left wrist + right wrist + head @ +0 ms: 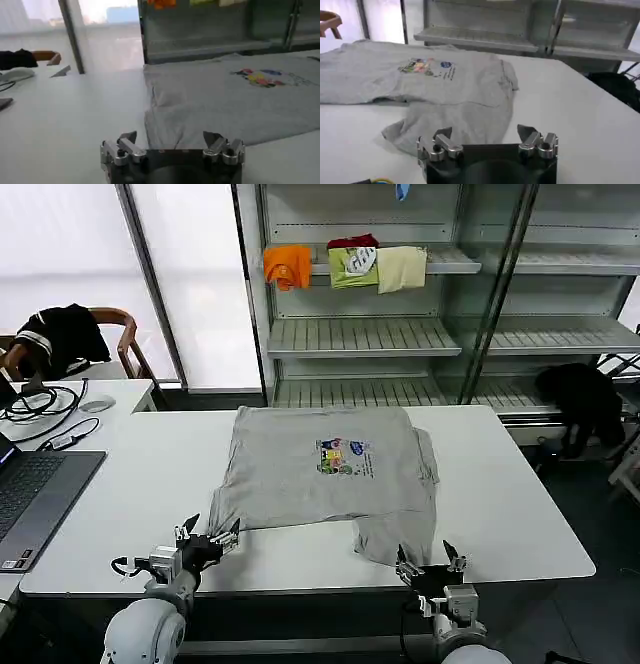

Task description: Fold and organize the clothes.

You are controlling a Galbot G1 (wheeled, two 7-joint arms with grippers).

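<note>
Here the light grey short-sleeved cotton shirt [325,474] lies just beyond both spread tools, the left tool [207,540] apparently at its near-left corner, the right tool [430,563] beside its near-right flap.

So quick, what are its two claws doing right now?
Left gripper: open, holding nothing, at the grey shirt's near corner.
Right gripper: open, holding nothing, by its sleeve.

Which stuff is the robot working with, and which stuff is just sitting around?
For the job:
- grey shirt spread on the table
- left hand, open, at the shirt's near left corner
- right hand, open, at its near right corner

Just lying about:
- folded clothes on the shelf
- laptop
- cables
- mouse
- black garment on the chair
</note>
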